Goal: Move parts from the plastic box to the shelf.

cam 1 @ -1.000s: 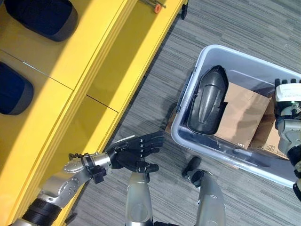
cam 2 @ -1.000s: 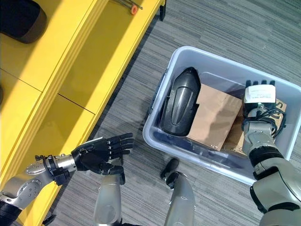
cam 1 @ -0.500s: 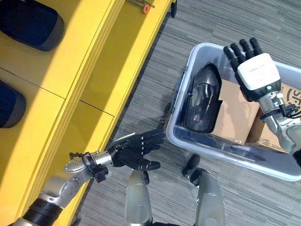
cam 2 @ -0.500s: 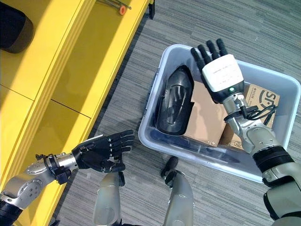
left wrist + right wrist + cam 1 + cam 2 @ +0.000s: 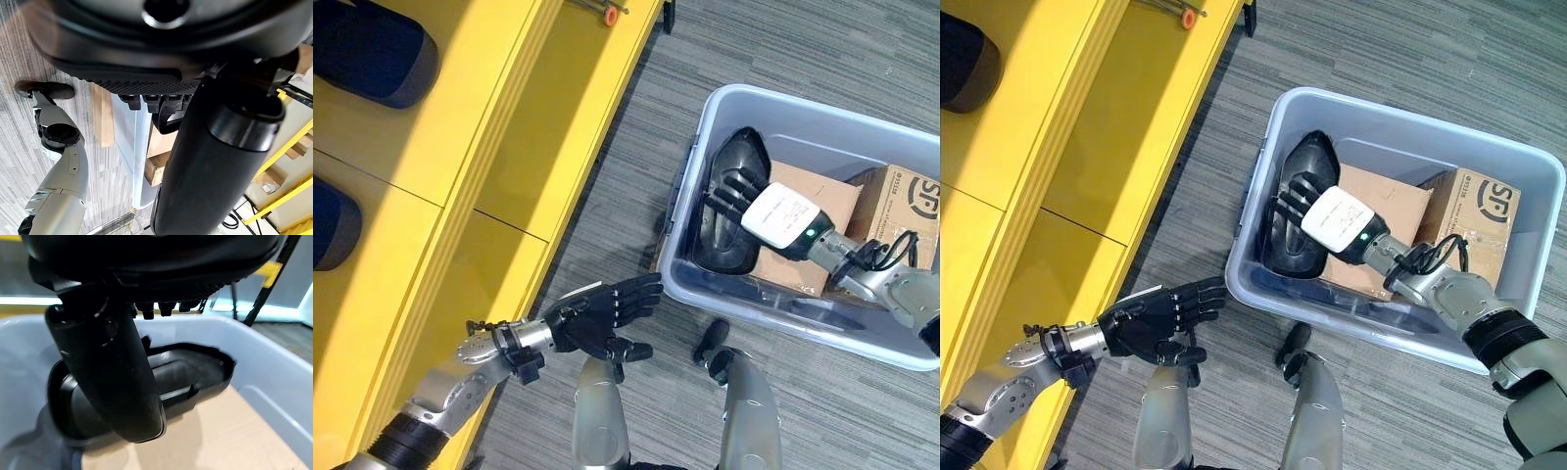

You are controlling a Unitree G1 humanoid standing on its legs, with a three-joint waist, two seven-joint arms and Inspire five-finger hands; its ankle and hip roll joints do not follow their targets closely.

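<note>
Inside the plastic box [image 5: 1263, 157], right hand [image 5: 1317, 208] hovers fingers-straight over the black part [image 5: 1288, 240], empty.

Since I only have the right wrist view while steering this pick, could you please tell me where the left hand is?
Observer: The left hand hovers open above the floor beside the yellow shelf, holding nothing.
Operator: Thank you. Is anything on that shelf already?
Observer: Yes, one dark rounded part lies on it, with a second dark shape nearer the robot.
Operator: What sits beyond the flat cardboard next to my part?
Observer: A printed cardboard box stands at the right end of the plastic box.
</note>
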